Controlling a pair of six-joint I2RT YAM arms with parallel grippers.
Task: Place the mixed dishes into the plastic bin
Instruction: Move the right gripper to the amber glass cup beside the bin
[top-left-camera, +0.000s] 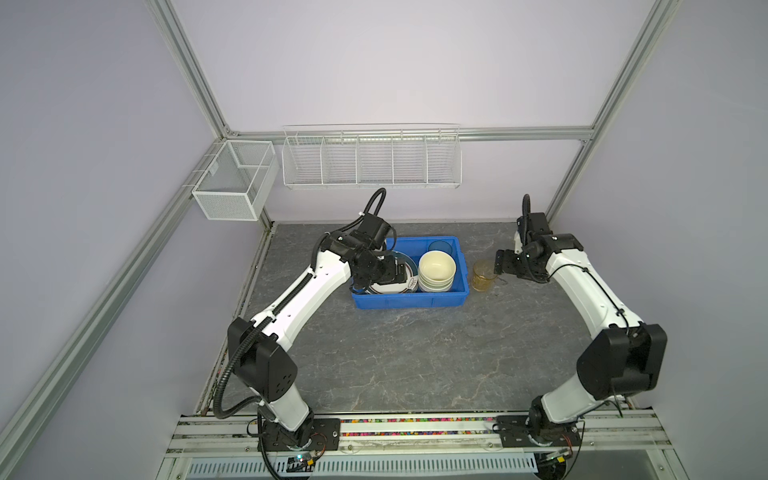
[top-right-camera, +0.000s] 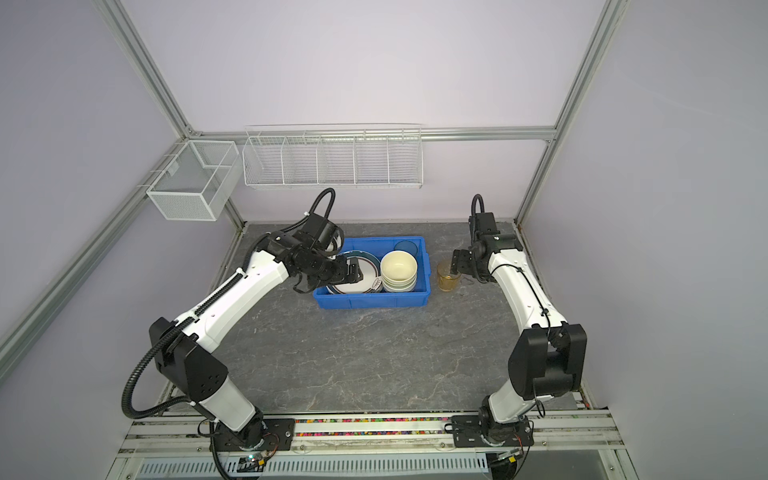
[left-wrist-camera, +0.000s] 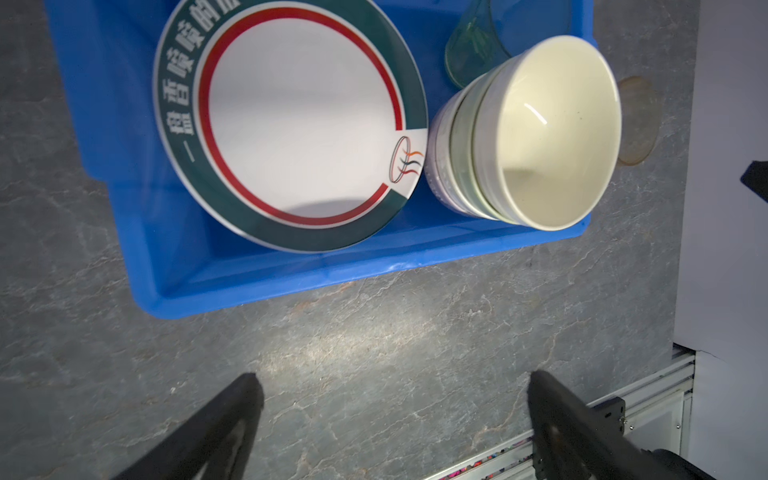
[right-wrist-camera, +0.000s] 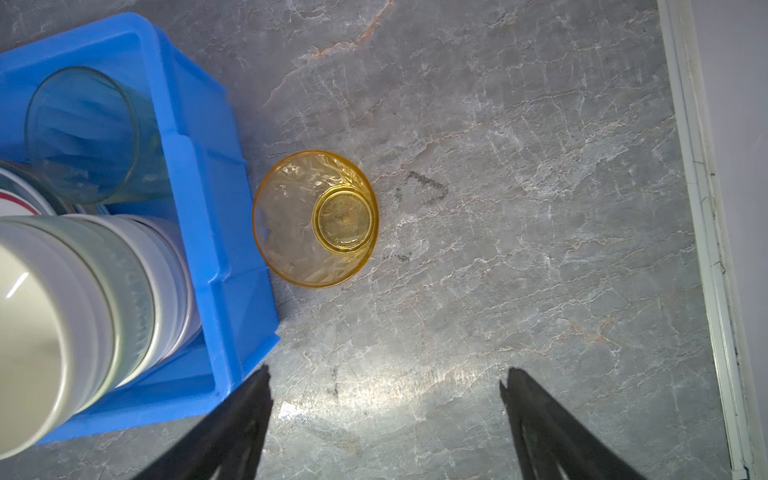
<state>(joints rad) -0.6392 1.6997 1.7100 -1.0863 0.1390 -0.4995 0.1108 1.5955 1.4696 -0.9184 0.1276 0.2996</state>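
We log the table (top-left-camera: 415, 365) with the blue bin (top-left-camera: 409, 300) toward its back. Inside the bin:
- teal-red rimmed plate (left-wrist-camera: 299, 124), perhaps others beneath, edges unclear
- stacked bowls (top-left-camera: 436, 268) beside it, cream on top
- green cup (right-wrist-camera: 79, 133) in the far corner

The amber cup (right-wrist-camera: 316, 220) stands upright on the table, just outside the bin. The left gripper (left-wrist-camera: 395, 386) is spread above the plate, the right gripper (right-wrist-camera: 386, 382) spread near the amber cup; both hold nothing.
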